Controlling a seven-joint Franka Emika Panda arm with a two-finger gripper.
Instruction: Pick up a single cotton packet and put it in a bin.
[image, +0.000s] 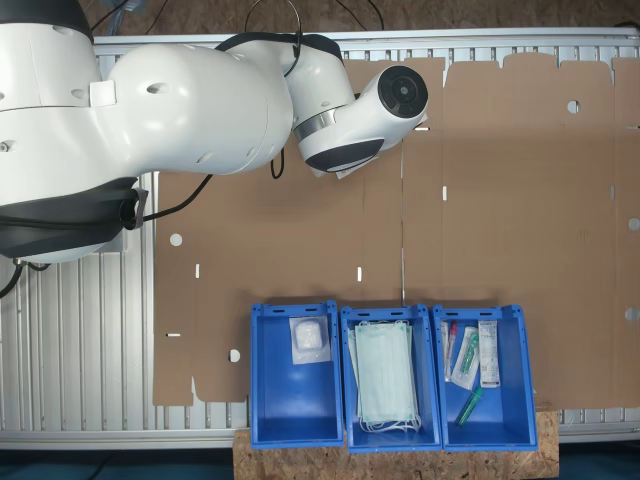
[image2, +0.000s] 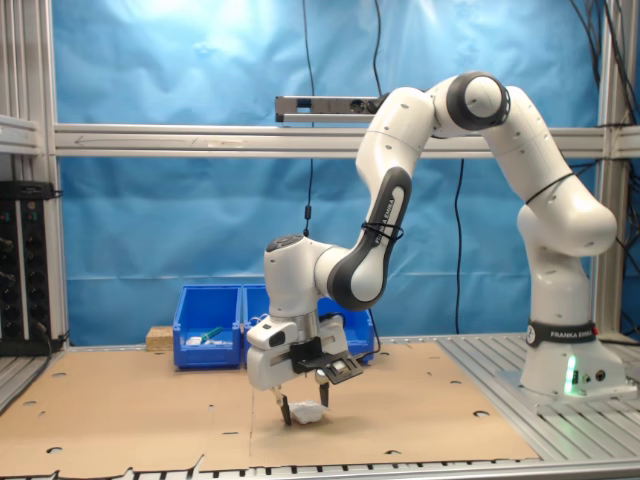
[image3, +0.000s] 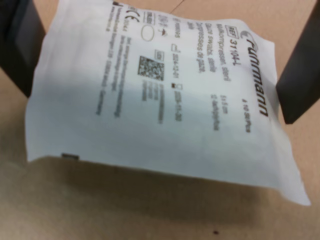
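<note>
White and flat, the cotton packet (image3: 165, 95) sat between the two dark fingers (image3: 300, 75) of the gripper (image2: 303, 408), which stood open on both sides of it; in the second exterior view it lay at the fingertips on the brown cardboard sheet (image2: 150, 410). Bare cardboard lay open all around it. In the first exterior view three blue trays stood side by side at the near edge: the bin (image: 268, 400) with one white packet (image: 309, 340), a tray of green masks (image: 386, 375), and a tray of narrow packets (image: 478, 360).
</note>
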